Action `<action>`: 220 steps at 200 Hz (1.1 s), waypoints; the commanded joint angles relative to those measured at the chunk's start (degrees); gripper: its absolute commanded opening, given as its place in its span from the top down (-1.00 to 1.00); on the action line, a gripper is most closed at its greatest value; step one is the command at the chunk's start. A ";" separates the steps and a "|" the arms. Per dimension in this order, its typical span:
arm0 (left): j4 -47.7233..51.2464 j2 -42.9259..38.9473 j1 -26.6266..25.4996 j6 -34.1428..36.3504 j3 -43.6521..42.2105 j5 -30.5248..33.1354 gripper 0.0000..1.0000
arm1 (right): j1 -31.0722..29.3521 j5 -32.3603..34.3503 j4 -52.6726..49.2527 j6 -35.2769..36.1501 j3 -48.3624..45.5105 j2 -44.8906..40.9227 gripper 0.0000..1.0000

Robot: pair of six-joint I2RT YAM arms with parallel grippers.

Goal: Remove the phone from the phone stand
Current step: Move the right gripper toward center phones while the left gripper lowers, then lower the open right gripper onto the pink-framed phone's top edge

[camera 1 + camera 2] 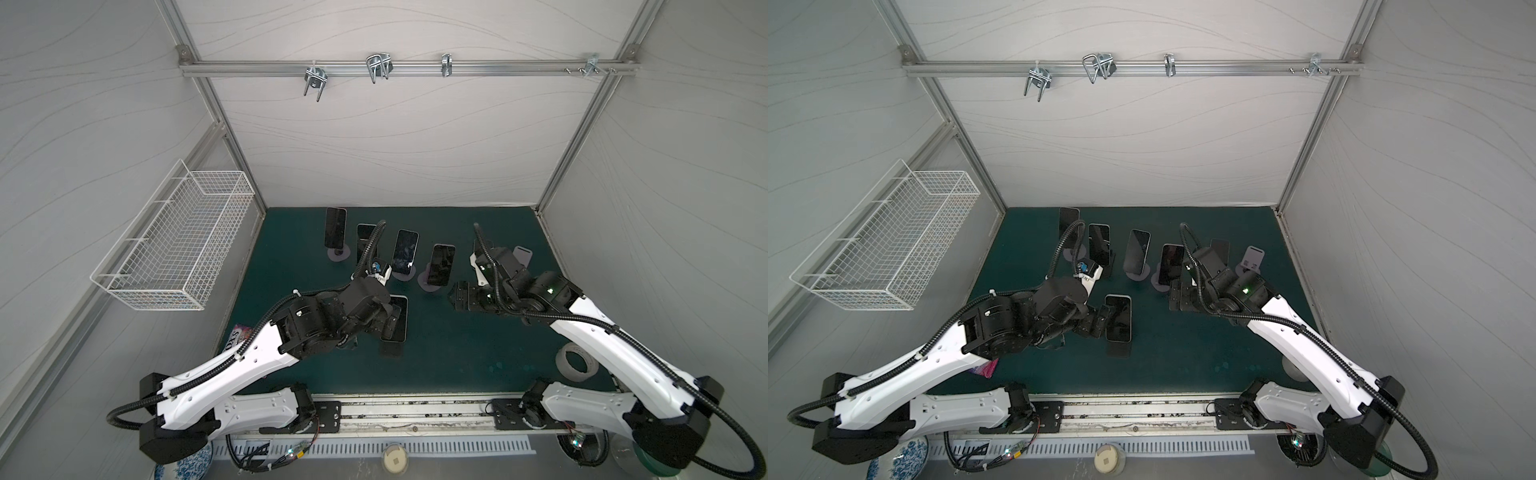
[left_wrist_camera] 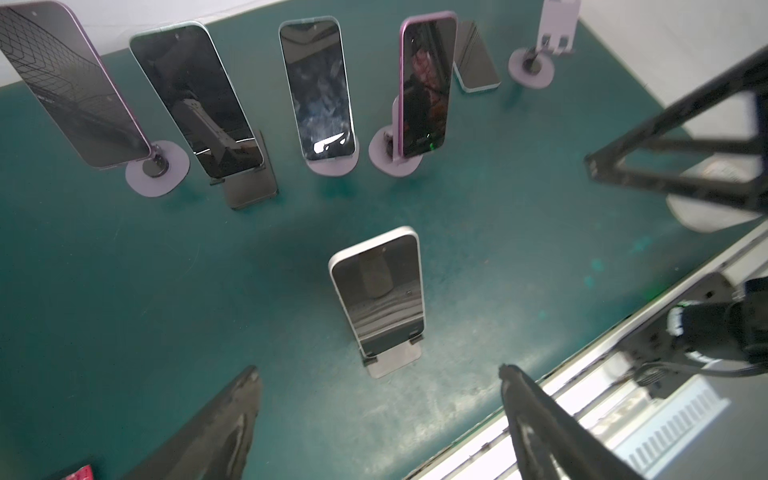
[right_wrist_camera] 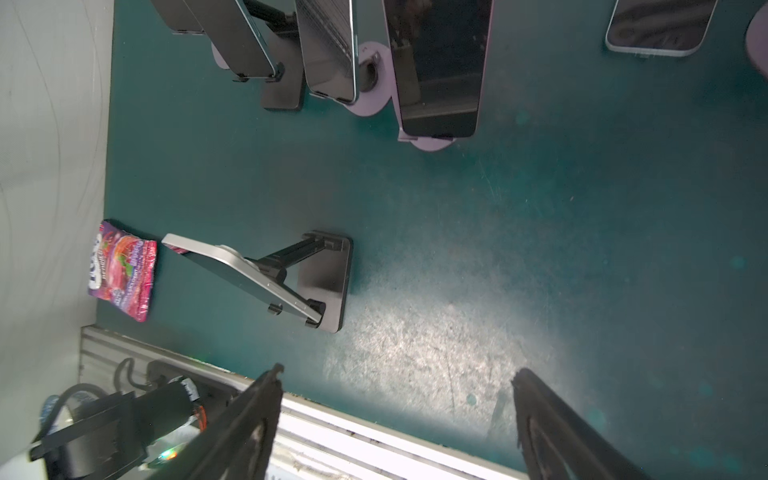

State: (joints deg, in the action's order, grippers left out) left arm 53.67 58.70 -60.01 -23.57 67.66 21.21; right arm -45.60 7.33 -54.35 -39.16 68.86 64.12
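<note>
Phone: the white-edged phone point(image 2: 378, 295) I'm after sits in its cradle at the front middle of the green mat point(image 2: 124, 270), screen dark, leaning back, its lower edge caught in two small hooks
Phone stand: a black phone stand point(image 3: 324, 278) with a flat rectangular foot on the mat and a strut propping the phone's back; the right wrist view gives it to me side-on
Left gripper: my left gripper point(image 2: 378, 369) is spread wide with nothing between the fingers point(image 2: 232, 415); it hangs just beside the phone, on its left in both top views
Right gripper: my right gripper point(image 3: 397, 370) is spread and empty too, over bare mat to the right of the phone and apart from it
Writing: a purple and pink snack packet point(image 3: 122, 270) lies flat at the mat's front left corner by the wall, with big white letters across it; in a top view the snack packet point(image 1: 236, 337), half under the left arm, seems to read "ORS", though it is too blurred for me to vouch for
Back row: four more phones point(image 2: 318, 87) stand dark-screened behind, three on lilac round-footed stands point(image 2: 158, 168), one on a black foot
Far right: a bare lilac stand point(image 2: 557, 25), with a further phone point(image 2: 476, 62) between it and the back row
Extras: a roll of tape point(image 1: 575, 361) on the mat near the right arm, a white wire basket point(image 1: 178, 249) on the left wall
</note>
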 commanded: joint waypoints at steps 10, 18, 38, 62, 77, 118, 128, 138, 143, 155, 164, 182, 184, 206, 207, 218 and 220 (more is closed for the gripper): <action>-3.70 -4.91 0.24 3.39 -3.30 1.94 -0.85 | -2.06 7.58 0.23 0.54 -0.37 -0.43 -0.77; -4.49 -6.39 0.19 4.28 -4.35 1.78 -0.85 | -2.26 8.50 0.37 0.02 -0.88 -0.70 -0.77; -6.56 -10.42 0.24 7.05 -7.32 1.42 -0.87 | -3.07 9.72 0.50 -1.16 -1.45 -0.95 -0.77; -8.10 -14.50 0.37 10.14 -10.35 1.59 -0.89 | -4.61 12.65 -0.04 -2.57 -1.02 -0.88 -0.76; -9.15 -16.11 0.33 12.05 -11.85 1.53 -0.90 | -4.88 13.61 0.21 -3.14 -0.70 -0.68 -0.77; -12.35 -16.84 0.33 14.73 -13.90 0.80 -0.91 | -4.89 15.24 0.90 -1.92 2.74 2.28 -0.77; -13.39 -16.75 0.33 14.96 -14.37 0.75 -0.91 | -4.87 15.47 1.08 -1.34 3.66 3.25 -0.78; -14.05 -16.53 0.37 14.71 -14.48 0.45 -0.91 | -4.87 15.58 1.39 -0.49 4.74 4.24 -0.78; -14.33 -16.51 0.33 14.62 -14.55 0.19 -0.91 | -4.90 15.70 1.53 -0.13 5.24 4.65 -0.78; -15.31 -16.29 0.33 14.35 -14.73 -0.35 -0.91 | -4.82 15.68 2.55 1.44 6.52 5.84 -0.78; -16.56 -16.26 0.33 14.40 -15.32 -0.58 -0.91 | -4.84 15.79 3.38 3.04 7.32 6.63 -0.78; -19.59 -16.55 0.33 15.02 -17.03 -0.66 -0.91 | -4.42 16.31 5.57 6.68 8.32 8.04 -0.79; -19.84 -16.59 0.33 15.04 -17.10 -0.71 -0.91 | -4.34 16.31 5.74 7.00 8.42 8.17 -0.79; -21.23 -15.96 0.33 15.70 -17.28 -0.90 -0.91 | -1.59 14.03 8.43 9.36 9.31 9.93 -0.79; -21.28 -15.93 0.29 15.72 -17.24 -0.91 -0.91 | -1.42 13.72 8.54 9.40 9.34 9.99 -0.79; -21.79 -15.52 0.33 15.96 -17.12 -0.72 -0.91 | 0.70 11.26 9.69 10.02 9.77 10.89 -0.80; -21.90 -15.36 0.33 16.00 -17.08 -0.71 -0.91 | 1.05 10.87 9.83 10.05 9.86 11.10 -0.80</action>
State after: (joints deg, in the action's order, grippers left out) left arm 36.86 42.76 -59.99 -8.93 49.98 20.62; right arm -48.23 21.37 -48.14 -32.47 77.06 73.34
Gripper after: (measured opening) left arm 0.956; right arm 0.897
